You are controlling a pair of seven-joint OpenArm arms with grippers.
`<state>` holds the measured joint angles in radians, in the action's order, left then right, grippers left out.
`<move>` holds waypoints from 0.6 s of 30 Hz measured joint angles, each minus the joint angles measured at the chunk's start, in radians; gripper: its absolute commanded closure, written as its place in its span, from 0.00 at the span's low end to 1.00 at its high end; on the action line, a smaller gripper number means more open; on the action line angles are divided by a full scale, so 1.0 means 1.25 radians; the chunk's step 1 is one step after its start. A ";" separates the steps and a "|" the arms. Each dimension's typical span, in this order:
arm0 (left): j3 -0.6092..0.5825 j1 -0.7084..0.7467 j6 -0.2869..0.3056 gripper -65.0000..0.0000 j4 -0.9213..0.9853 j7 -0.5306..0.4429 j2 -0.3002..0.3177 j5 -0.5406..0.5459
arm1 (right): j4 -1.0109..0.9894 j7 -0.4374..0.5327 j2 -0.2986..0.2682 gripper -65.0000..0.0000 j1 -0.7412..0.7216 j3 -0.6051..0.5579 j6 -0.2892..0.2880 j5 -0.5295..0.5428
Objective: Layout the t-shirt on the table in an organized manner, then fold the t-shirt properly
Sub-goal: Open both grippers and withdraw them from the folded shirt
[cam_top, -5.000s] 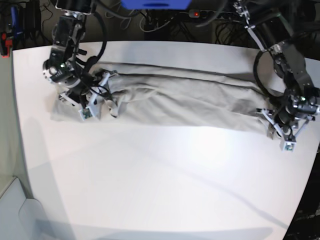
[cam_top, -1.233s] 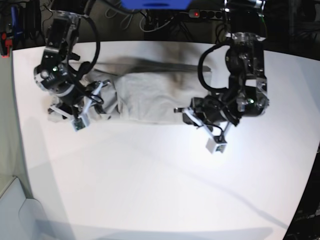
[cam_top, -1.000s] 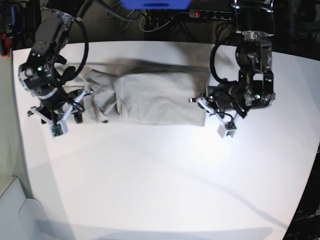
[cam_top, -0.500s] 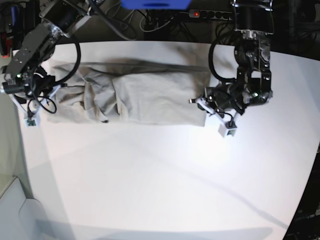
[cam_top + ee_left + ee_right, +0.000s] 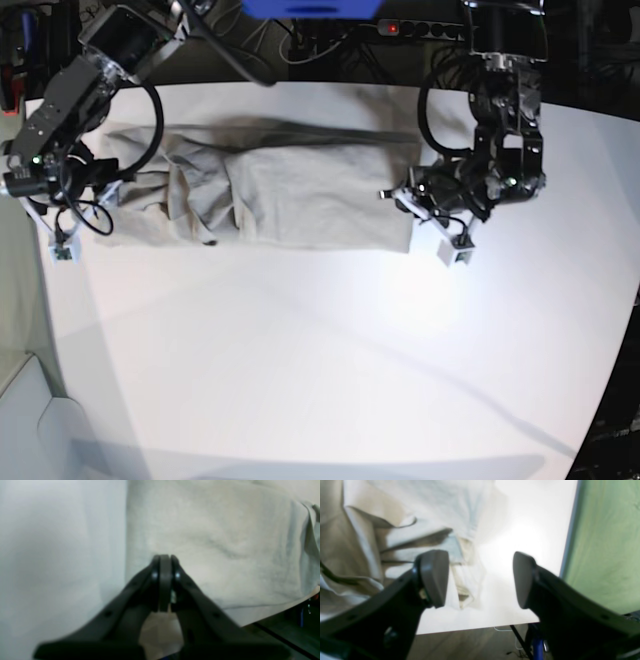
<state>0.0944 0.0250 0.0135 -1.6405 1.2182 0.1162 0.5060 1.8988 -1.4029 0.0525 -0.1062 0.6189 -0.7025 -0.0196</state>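
At the near half, bare surface — all the action sits beyond it.
Fold's just landed: the t-shirt now lies doubled in a band from 9 to 3 o'clock, no longer stretched full-width. Left hand, fingers pressed together, empty, hovers above the cloth by the folded edge at 3. Right hand has swung out to 9, fingers now spread wide, holding nothing, over the bunched sleeve end by the surface's edge. Little margin there; plenty at 6. Far rim, 12 o'clock, runs close behind the cloth.
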 measured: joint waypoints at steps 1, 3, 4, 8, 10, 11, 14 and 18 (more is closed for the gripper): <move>0.000 0.004 0.000 1.00 -0.004 0.001 0.000 -0.001 | 0.000 0.000 0.000 0.32 0.000 0.001 0.000 -0.001; 0.000 0.009 0.000 1.00 -0.021 0.004 0.000 0.000 | -0.001 0.000 0.000 0.30 0.000 0.001 0.000 -0.001; 0.000 0.009 0.000 1.00 -0.031 0.004 0.003 0.000 | -0.001 0.000 0.000 0.29 0.000 0.001 0.000 -0.001; 0.002 0.007 0.000 1.00 -0.067 0.004 0.011 0.000 | -0.009 0.001 0.000 0.22 0.000 0.001 0.000 -0.001; 0.002 0.018 0.000 1.00 -0.083 0.007 0.011 0.000 | -0.040 0.001 -0.002 0.18 -0.002 0.001 0.000 0.000; 0.002 0.023 0.000 1.00 -0.091 0.007 0.011 0.000 | -0.063 0.001 -0.004 0.16 -0.003 0.001 0.000 0.000; 0.002 0.031 0.000 1.00 -0.102 0.006 0.011 0.001 | -0.136 0.000 -0.007 0.11 -0.012 0.003 0.000 -0.001; 0.002 0.037 0.000 1.00 -0.102 0.006 0.011 0.000 | -0.233 0.016 -0.010 0.03 -0.026 0.018 0.000 0.016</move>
<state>0.0963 0.0715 0.0135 -1.7683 1.2255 0.1303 0.5064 1.6070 -1.3830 0.0395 -0.1390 0.6418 -0.7029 -0.0002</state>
